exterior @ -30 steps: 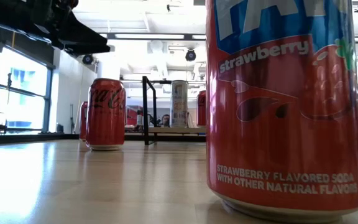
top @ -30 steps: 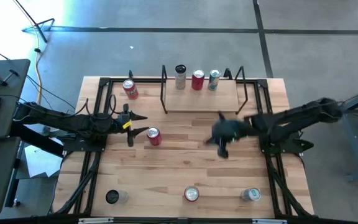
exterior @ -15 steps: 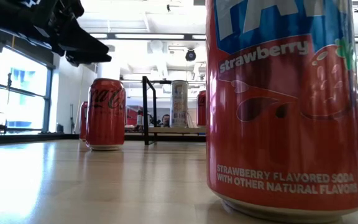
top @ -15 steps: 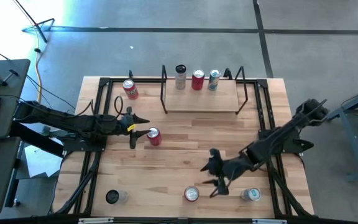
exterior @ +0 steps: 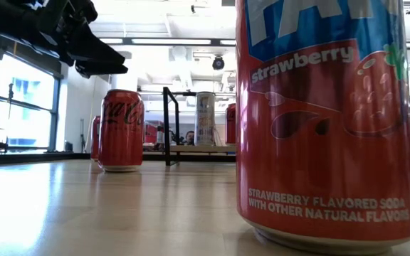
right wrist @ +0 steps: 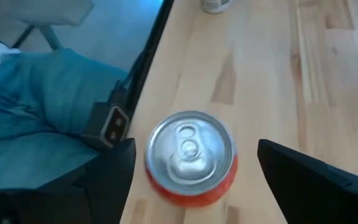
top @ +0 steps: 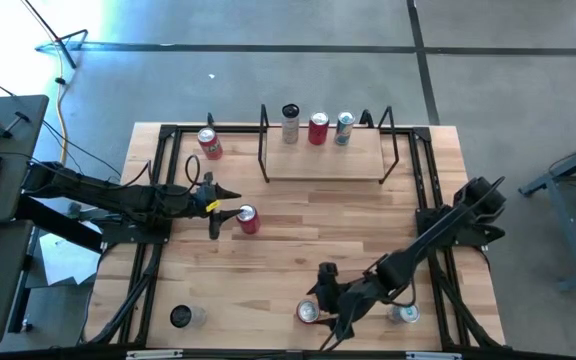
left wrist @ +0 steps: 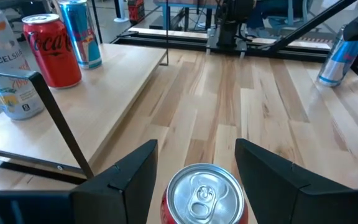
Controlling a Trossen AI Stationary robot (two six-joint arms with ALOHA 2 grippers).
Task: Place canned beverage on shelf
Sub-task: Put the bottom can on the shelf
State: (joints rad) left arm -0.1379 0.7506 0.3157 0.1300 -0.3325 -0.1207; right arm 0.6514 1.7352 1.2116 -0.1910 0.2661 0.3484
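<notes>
The shelf stands at the table's far middle; a silver can, a red can and a blue-green can stand upright along its far edge. A red cola can stands upright on the table left of centre. My left gripper is open, its fingers on either side of the can's top and slightly above it. A red strawberry soda can stands at the near edge. My right gripper is open, its fingers wide on either side of that can, apart from it.
Another red can stands at the far left. A dark-topped can is at the near left and a silver-blue can at the near right. Black frame rails run along both table sides. A person's blue-clad leg shows beyond the near edge.
My right gripper has swung from the table's middle right toward the near edge, down to the strawberry can, and has opened wide on the way. My left gripper has edged slightly toward the cola can. No can has moved.
</notes>
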